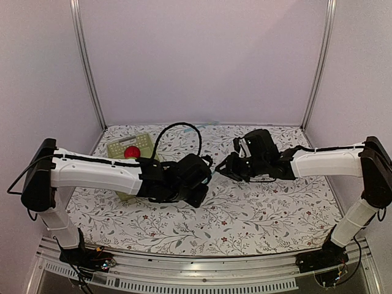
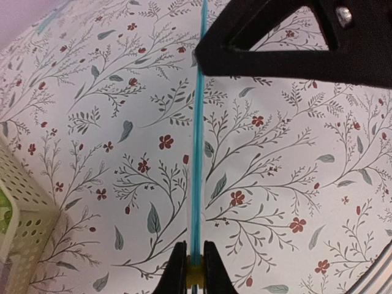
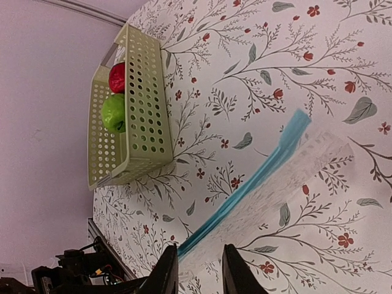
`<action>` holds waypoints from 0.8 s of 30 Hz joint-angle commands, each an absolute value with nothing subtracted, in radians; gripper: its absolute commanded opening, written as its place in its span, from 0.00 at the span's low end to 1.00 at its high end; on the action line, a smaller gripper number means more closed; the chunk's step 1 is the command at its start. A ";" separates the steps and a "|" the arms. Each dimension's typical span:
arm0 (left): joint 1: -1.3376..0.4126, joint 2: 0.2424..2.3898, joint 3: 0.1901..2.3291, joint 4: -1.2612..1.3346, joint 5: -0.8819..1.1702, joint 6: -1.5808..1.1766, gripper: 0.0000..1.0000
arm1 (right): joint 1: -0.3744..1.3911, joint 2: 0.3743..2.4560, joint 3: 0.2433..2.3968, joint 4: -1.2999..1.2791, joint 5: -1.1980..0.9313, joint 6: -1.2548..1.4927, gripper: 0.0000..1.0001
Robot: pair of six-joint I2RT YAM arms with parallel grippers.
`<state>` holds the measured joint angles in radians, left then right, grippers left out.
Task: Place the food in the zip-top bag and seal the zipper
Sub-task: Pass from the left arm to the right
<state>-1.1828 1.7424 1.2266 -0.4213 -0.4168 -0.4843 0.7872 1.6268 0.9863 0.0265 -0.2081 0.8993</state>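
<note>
The L gripper has its jaws closed tight on the zipper, the thin blue strip of the bag. The R gripper is a bit further along the same strip. Its jaws are only a little open, w/ the strip passing between them; whether the fingers touch it cannot be told. The bag is approx. over the middle of the table. The red apple and green apple sit in the basket near the far left corner, well apart from the bag.
</note>
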 commanded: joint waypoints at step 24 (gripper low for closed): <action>-1.198 1.758 1.244 -0.414 -0.428 -0.495 0.00 | 0.795 1.670 0.999 0.044 -0.208 0.906 0.15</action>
<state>-1.1828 1.7424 1.2278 -0.4244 -0.4305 -0.4915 0.7872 1.6646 0.9863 0.0326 -0.2165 0.9024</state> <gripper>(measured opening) 0.057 0.149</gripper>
